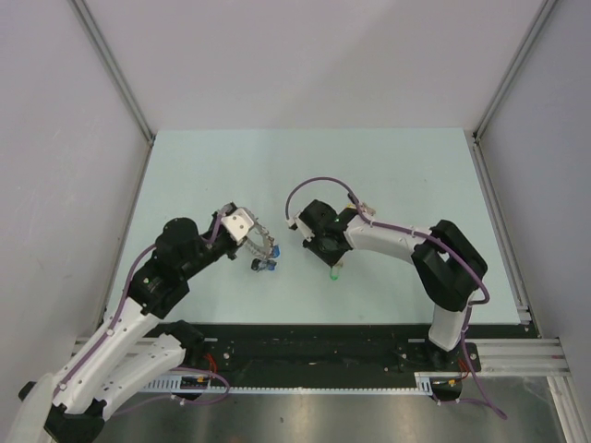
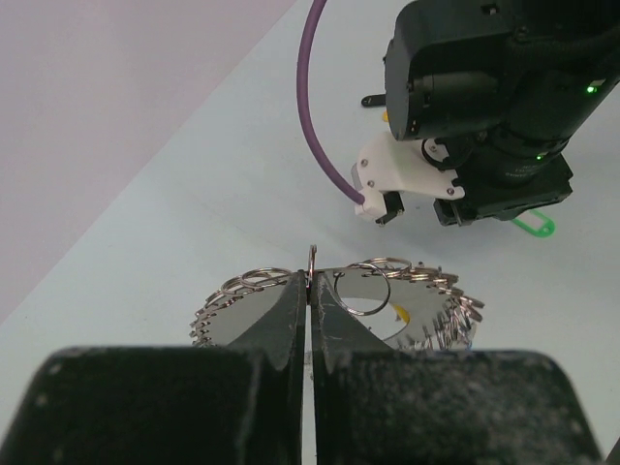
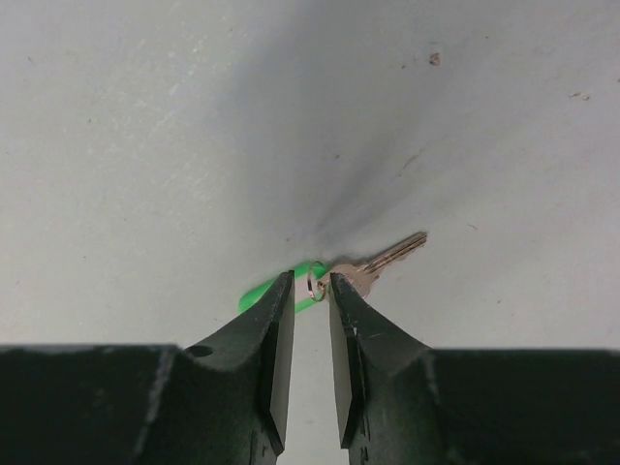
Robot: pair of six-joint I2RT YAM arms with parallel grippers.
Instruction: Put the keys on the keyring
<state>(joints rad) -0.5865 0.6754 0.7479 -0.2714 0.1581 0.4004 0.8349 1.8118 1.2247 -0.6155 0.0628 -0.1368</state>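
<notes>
The keyring (image 2: 431, 312) is a large flat grey ring fringed with small silvery rings. My left gripper (image 2: 311, 283) is shut on one small ring at its rim and holds it edge-up. From above, the left gripper (image 1: 246, 229) and keyring (image 1: 260, 244) are left of centre, with blue-headed keys (image 1: 269, 265) at the ring's lower end. A green-headed key (image 3: 380, 262) lies on the table. My right gripper (image 3: 312, 291) is narrowly open, with the key's small split ring (image 3: 314, 284) between its fingertips. From above, the right gripper (image 1: 330, 260) stands over the green key (image 1: 335, 273).
The pale green table (image 1: 397, 175) is bounded by grey walls at the back and sides and a black rail (image 1: 305, 355) at the near edge. The right arm's wrist and purple cable (image 2: 315, 116) loom close behind the keyring in the left wrist view.
</notes>
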